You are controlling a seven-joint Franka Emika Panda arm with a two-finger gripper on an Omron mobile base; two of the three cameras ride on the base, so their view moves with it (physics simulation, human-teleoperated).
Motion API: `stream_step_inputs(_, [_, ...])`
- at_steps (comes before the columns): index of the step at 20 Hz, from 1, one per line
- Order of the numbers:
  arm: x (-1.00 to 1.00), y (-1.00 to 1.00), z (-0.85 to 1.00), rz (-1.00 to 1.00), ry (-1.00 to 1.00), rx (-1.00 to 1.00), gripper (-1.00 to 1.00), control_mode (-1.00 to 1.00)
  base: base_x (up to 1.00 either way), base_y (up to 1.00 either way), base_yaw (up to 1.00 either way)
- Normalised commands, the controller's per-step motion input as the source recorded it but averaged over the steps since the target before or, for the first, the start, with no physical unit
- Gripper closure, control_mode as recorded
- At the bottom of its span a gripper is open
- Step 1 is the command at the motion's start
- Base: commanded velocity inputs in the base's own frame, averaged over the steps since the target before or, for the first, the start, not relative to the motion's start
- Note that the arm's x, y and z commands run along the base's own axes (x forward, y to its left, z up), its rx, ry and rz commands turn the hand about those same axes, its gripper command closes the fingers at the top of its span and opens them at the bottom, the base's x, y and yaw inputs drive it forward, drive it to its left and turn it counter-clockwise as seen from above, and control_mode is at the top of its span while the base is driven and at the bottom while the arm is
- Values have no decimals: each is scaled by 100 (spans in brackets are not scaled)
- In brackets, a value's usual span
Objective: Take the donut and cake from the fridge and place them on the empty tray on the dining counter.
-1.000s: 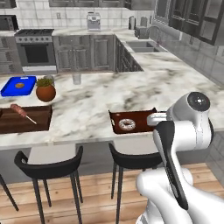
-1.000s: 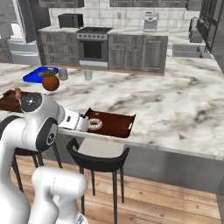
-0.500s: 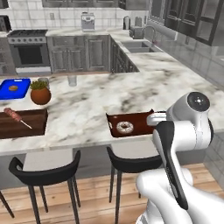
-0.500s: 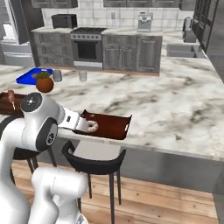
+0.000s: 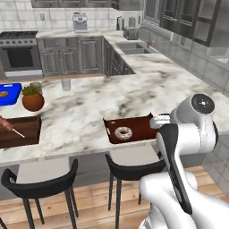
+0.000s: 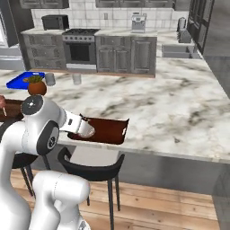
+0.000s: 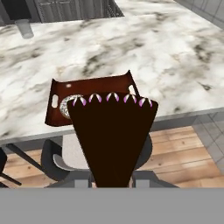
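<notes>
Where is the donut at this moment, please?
In the left base view, the donut lies in the left part of the tray, near the front edge of the dining counter, above a black stool.

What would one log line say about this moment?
gripper: shut on cake | donut: on tray | tray: on dining counter | cake: not yet placed

tabletop (image 5: 89, 112): polished white-grey veined marble
tray (image 5: 138, 127): smooth dark reddish-brown, slight sheen
donut (image 5: 123, 132): whitish glaze
cake (image 7: 111, 135): matt dark brown
floor (image 6: 170, 202): wood planks
</notes>
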Motion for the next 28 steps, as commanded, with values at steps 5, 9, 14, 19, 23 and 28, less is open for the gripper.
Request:
stream_step_inputs(5, [0, 0, 0, 0, 0, 0, 100, 100, 32, 0, -12])
stream_step_inputs(9, [0, 0, 0, -1, 0, 0, 100, -100, 1, 0, -5])
stream_step_inputs(14, [1, 0, 0, 2, -2, 0, 100, -100, 0, 0, 0])
stream_step_inputs(19, [28, 0, 0, 12, 0, 0, 100, -100, 0, 0, 0])
stream_step_inputs(23, [52, 0, 0, 15, 0, 0, 100, -100, 0, 0, 0])
stream_step_inputs(28, [50, -3, -8, 13, 2, 0, 100, -100, 0, 0, 0])
